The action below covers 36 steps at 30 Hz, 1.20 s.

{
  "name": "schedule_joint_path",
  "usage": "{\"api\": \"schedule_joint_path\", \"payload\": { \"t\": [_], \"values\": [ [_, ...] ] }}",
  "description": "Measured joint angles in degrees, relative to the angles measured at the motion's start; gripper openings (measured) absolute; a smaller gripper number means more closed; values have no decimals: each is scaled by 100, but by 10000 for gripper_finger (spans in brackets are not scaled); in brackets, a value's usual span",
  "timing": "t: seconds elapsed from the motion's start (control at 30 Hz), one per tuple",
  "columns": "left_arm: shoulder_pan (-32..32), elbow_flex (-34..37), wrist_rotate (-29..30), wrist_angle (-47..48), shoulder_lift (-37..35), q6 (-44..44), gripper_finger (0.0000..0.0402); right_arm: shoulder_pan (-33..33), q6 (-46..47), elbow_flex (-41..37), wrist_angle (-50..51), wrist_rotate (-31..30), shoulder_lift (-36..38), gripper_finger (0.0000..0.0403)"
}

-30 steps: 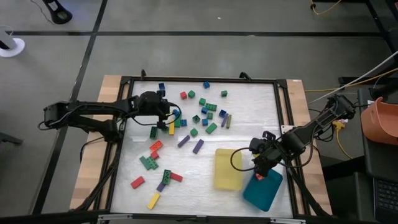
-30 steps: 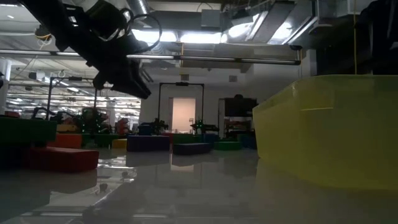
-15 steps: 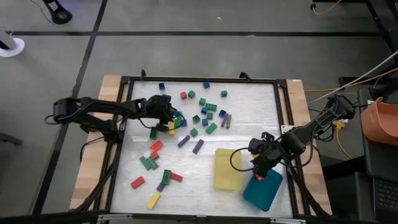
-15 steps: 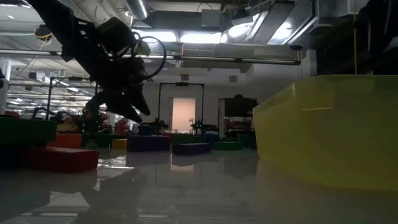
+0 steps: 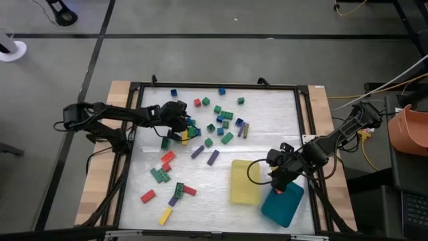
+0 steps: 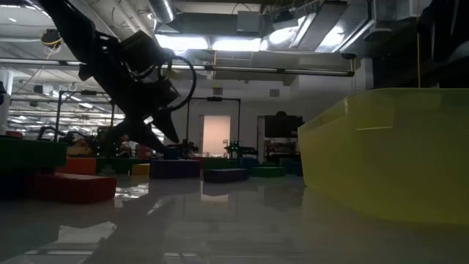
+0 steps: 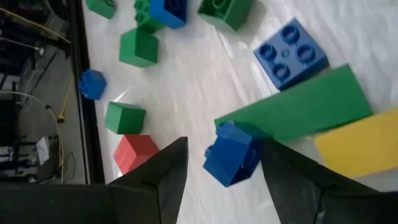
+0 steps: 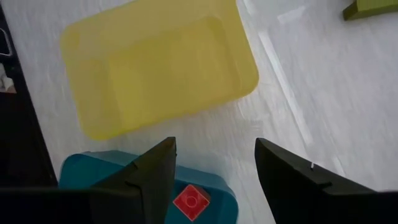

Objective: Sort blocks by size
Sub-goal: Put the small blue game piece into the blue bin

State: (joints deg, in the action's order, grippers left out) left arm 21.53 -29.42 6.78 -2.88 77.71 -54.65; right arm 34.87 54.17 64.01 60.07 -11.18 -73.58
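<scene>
The left hand (image 5: 185, 123) is low over the cluster of blocks (image 5: 214, 120) at the far-left part of the worktop (image 5: 267, 134). Its fingers (image 7: 161, 177) are spread, with a small blue cube (image 7: 231, 153) in the gap between them, resting on the surface. This cube touches the end of a long green brick (image 7: 298, 111), which lies against a yellow brick (image 7: 360, 140). A blue 4-stud block (image 7: 290, 53), green cubes and a red cube (image 7: 134, 152) lie near.

Further blocks are scattered across the worktop: a loose group toward the far centre, 2 purple bricks (image 5: 205, 154) at the middle, and red, green and yellow pieces (image 5: 167, 184) at the near left.

The yellow tray (image 5: 245, 181) sits at the near right, with the teal tray (image 5: 284, 204) just beside it. 1 red cube (image 8: 191, 202) lies inside the teal tray.

The right hand (image 5: 279, 179) hovers over the boundary of the 2 trays, fingers (image 8: 152, 180) spread and holding nothing.
</scene>
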Motion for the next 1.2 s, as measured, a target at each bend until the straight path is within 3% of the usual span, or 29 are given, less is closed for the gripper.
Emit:
{"api": "schedule_joint_path", "payload": {
  "t": [0.73,0.93,1.2],
  "values": [
    [189,-294,-386,-168,817,-251,185,0,2,0,-72,-132,-1,218],
    [189,-289,-375,-120,793,183,149,-1,2,0,-72,-131,-2,218],
    [130,-417,379,-68,781,873,125,-1,2,0,-72,-131,-2,218]
  ]
}}
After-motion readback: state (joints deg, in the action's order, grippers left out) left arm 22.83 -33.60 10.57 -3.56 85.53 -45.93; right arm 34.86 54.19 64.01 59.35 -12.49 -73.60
